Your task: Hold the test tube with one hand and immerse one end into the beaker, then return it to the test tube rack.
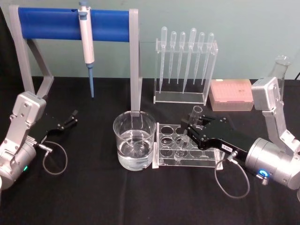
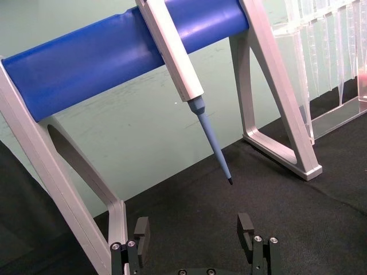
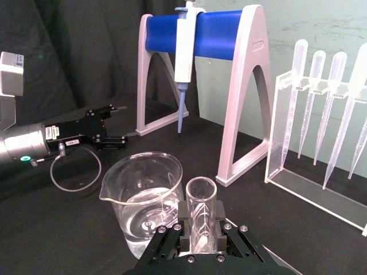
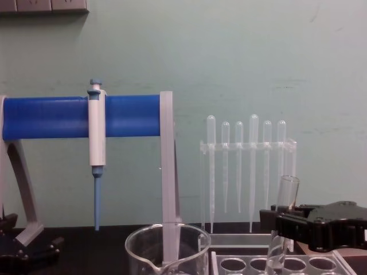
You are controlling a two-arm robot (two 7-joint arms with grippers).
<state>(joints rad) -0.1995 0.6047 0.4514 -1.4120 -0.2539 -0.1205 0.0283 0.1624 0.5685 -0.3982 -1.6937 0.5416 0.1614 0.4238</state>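
Observation:
The test tube (image 1: 193, 119) leans tilted with its lower end down among the holes of the clear rack (image 1: 164, 140). My right gripper (image 1: 190, 132) is shut on the tube's middle; in the right wrist view the tube (image 3: 200, 200) sits clamped between the fingers (image 3: 219, 220). The chest view shows the tube (image 4: 287, 195) rising above the right gripper (image 4: 281, 223). The beaker (image 1: 134, 140), partly filled with clear liquid, stands just left of the rack, apart from the tube. My left gripper (image 1: 70, 119) rests open at the left of the table, its fingers (image 2: 245, 224) spread with nothing between them.
A blue-barred stand (image 1: 51, 23) at the back left carries a white-and-blue micropipette (image 1: 86, 42). Behind the rack stands a clear holder with several plastic pipettes (image 1: 185, 65). A pink tip box (image 1: 230, 93) and a glass flask (image 1: 281, 65) sit at the back right.

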